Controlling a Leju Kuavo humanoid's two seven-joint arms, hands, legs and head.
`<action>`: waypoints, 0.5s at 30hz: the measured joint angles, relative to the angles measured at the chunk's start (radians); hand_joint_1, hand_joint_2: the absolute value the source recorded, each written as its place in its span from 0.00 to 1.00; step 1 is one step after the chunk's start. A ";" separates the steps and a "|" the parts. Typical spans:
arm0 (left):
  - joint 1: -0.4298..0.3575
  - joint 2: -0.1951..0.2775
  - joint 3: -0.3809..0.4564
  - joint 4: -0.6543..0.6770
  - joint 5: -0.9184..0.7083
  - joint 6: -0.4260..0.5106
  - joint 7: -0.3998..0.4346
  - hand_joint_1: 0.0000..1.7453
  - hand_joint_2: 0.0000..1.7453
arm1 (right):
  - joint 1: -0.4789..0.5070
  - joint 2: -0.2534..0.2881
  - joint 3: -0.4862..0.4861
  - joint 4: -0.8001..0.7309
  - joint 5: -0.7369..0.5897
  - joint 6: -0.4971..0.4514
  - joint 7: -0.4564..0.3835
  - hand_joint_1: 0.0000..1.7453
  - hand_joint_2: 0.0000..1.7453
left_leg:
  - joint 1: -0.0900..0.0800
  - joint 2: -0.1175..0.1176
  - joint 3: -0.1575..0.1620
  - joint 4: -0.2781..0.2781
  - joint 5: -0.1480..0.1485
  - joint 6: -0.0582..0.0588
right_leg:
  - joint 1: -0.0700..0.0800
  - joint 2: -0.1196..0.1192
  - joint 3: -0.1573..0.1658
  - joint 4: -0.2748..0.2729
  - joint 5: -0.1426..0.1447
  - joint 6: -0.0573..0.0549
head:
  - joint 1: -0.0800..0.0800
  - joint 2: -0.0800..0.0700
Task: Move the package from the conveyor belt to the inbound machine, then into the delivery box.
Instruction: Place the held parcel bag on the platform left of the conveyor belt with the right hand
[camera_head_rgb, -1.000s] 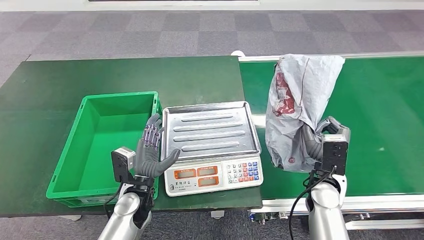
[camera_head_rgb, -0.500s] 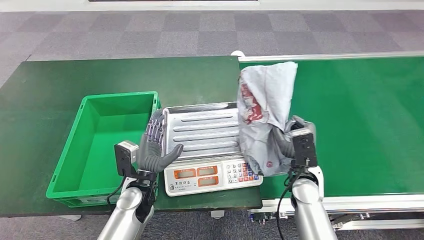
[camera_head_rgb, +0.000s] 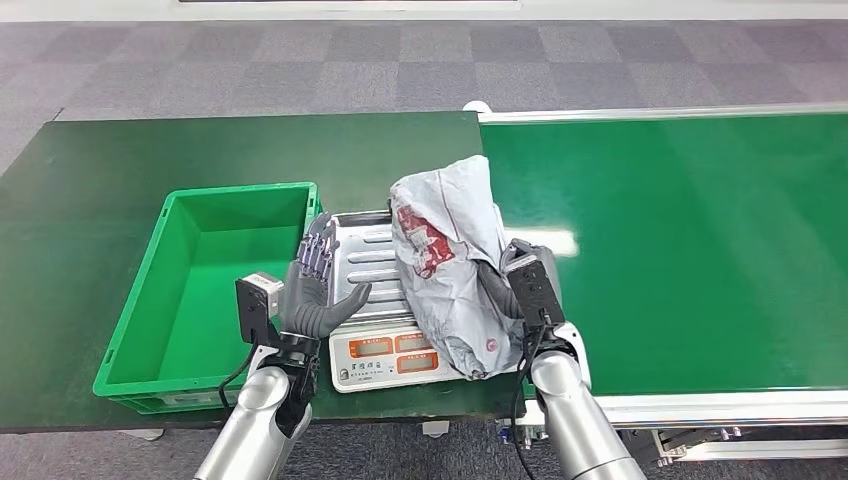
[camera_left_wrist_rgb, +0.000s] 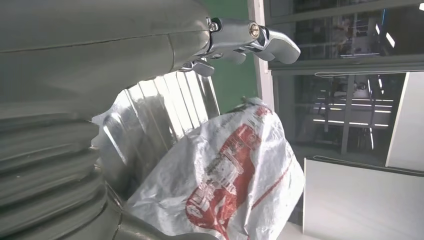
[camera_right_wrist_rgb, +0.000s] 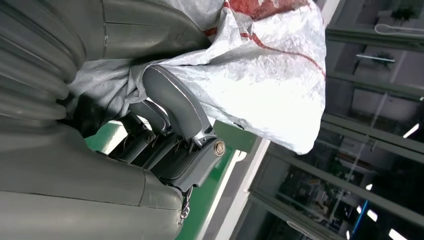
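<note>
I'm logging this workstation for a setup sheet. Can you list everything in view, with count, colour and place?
package: one, grey with red print, held over the scale's tray
scale: one, white with a steel tray, on the table between crate and belt
crate: one, green, empty, on the table beside the scale
table: one, dark green
conveyor belt: one, green, next to the table
floor: grey carpet tiles
left hand: one, grey, fingers spread, at the tray's edge by the crate
right hand: one, grey, gripping the package

Package grey-white, red print; bin green; belt green.
</note>
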 joint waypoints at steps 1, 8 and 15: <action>0.000 0.000 0.000 0.000 0.000 0.001 0.000 0.00 1.00 | -0.001 0.002 0.002 0.003 -0.001 0.003 0.001 1.00 1.00 | 0.000 0.000 0.000 0.000 0.000 0.000 | 0.000 0.000 0.000 0.000 0.000 0.000 | 0.000 0.000; 0.000 0.000 0.000 0.005 -0.001 0.006 0.000 0.00 1.00 | -0.012 0.020 0.038 0.029 -0.003 0.018 0.007 0.54 1.00 | 0.000 0.000 0.000 0.000 0.000 0.000 | 0.000 0.000 -0.001 0.000 0.000 0.000 | 0.000 0.000; 0.004 0.005 0.000 0.004 0.000 0.032 -0.002 0.00 1.00 | -0.020 0.018 0.068 0.028 0.005 0.004 0.029 0.00 1.00 | 0.000 0.000 0.000 0.000 0.000 0.000 | 0.000 0.000 -0.001 0.000 0.000 0.000 | 0.000 0.000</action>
